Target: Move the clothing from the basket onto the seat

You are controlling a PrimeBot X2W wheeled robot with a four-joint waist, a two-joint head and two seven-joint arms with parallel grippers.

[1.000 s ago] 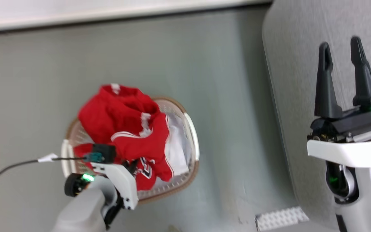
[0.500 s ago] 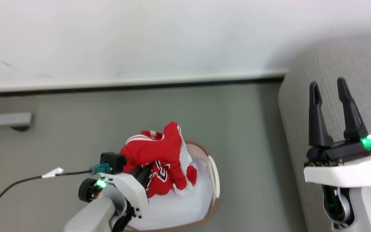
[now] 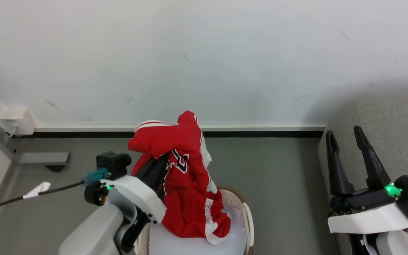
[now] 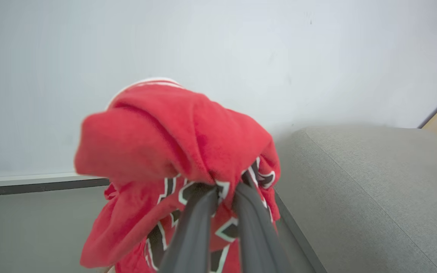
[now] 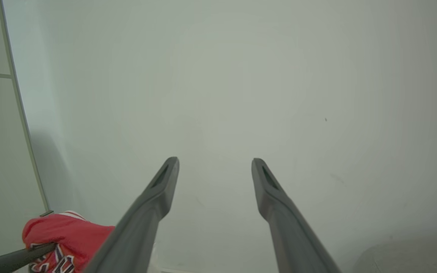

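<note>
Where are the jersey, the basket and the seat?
jersey (image 3: pixel 190 198): head view, red body below the lettering.
basket (image 3: pixel 249 223): head view, white handle on its right side.
seat (image 4: pixel 374 189): left wrist view, grey top surface.

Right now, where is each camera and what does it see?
Head view: on the head, looking down at the red white-striped sports jersey, oval white plastic basket and grey fabric sofa cushion; left gripper and right gripper show.
Left wrist view: on that wrist, looking along its fingers shut on the jersey.
Right wrist view: on that wrist, facing the pale wall past its open fingers.
Shared: every view shows the jersey.
</note>
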